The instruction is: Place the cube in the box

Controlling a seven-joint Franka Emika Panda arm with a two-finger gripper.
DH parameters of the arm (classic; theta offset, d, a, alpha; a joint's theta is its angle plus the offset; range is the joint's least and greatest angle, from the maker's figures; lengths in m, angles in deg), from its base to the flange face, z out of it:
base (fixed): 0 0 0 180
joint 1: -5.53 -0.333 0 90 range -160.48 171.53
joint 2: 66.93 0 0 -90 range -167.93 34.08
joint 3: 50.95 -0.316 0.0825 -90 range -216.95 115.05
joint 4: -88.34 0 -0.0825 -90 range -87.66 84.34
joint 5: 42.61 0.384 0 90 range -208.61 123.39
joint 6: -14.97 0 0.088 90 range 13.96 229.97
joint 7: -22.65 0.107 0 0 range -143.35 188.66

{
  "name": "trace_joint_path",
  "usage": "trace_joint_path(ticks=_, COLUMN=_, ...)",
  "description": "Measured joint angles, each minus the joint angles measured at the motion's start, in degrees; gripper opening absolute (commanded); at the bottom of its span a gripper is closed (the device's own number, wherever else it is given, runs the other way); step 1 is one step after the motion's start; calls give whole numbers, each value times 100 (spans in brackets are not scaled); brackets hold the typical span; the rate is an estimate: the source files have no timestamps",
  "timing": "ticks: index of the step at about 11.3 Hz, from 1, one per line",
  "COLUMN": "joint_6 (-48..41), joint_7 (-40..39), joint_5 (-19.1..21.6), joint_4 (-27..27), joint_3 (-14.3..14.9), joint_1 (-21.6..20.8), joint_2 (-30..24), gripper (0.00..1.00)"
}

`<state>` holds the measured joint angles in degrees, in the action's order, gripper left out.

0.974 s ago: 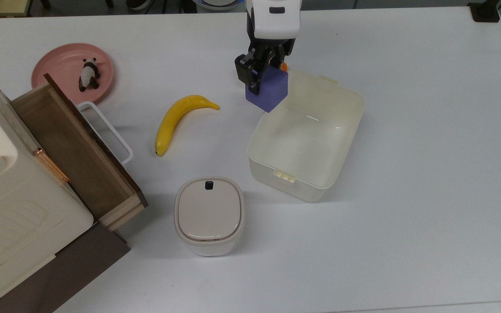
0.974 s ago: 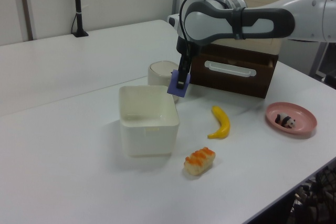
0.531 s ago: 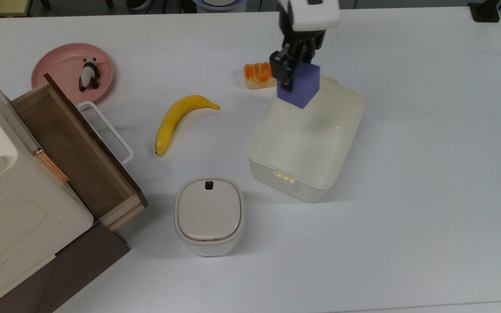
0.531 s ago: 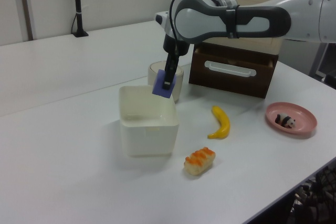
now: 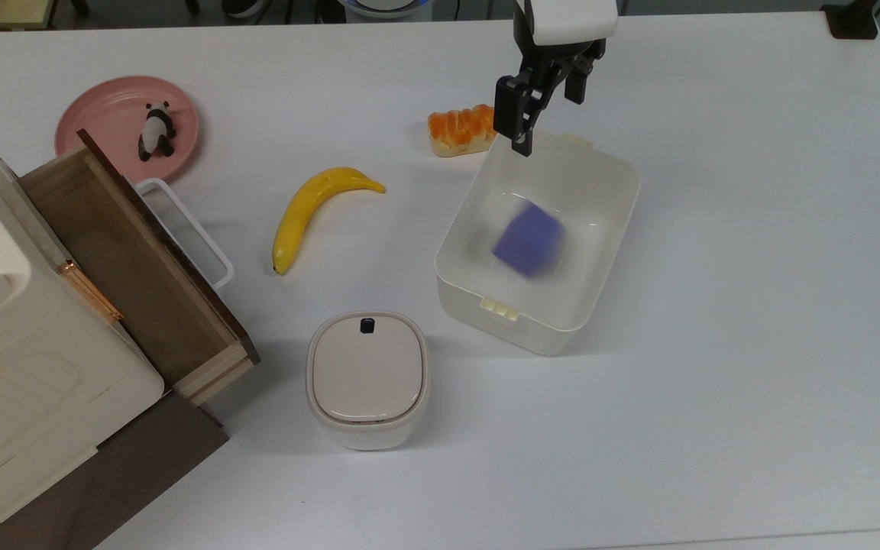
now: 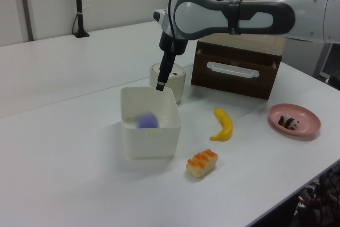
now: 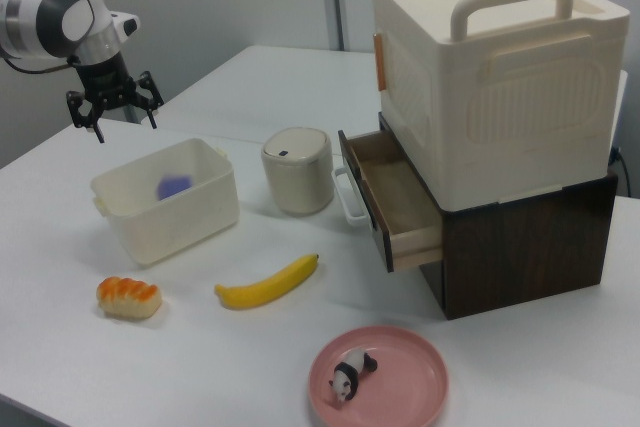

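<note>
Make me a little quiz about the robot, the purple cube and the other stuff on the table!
1. True or false: the gripper grips the purple cube.
2. What lies nearest the white box? A) bread piece B) banana C) pink plate
3. Fill in: the panda figure sits on the ____.

Key:
1. False; the gripper is open and the cube is inside the box.
2. A
3. pink plate
</note>
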<state>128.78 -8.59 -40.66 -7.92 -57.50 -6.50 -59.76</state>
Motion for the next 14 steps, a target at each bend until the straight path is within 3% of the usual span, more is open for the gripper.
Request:
trace_joint_path(ticks=5, joint_6=-32, joint_7=180, joint_5=1, joint_4=58, joint_3=3, joint_1=64, joint_2=-16, gripper=100)
trace_joint_path(ticks=7, joint_6=-612, joint_7=445, joint_5=1, joint_4=136, joint_3=59, joint_1=283, joint_2=-150, gripper=100)
trace_joint_path(ticks=12, joint_6=-1046, joint_7=2429, joint_5=0, joint_4=174, joint_3=628, joint_1=667, joint_2=-809, gripper=100)
trace_joint_path(ticks=14, joint_6=-1455, joint_7=2646, joint_5=0, joint_4=175, joint_3=825, joint_1=885, joint_2=-1059, gripper=100)
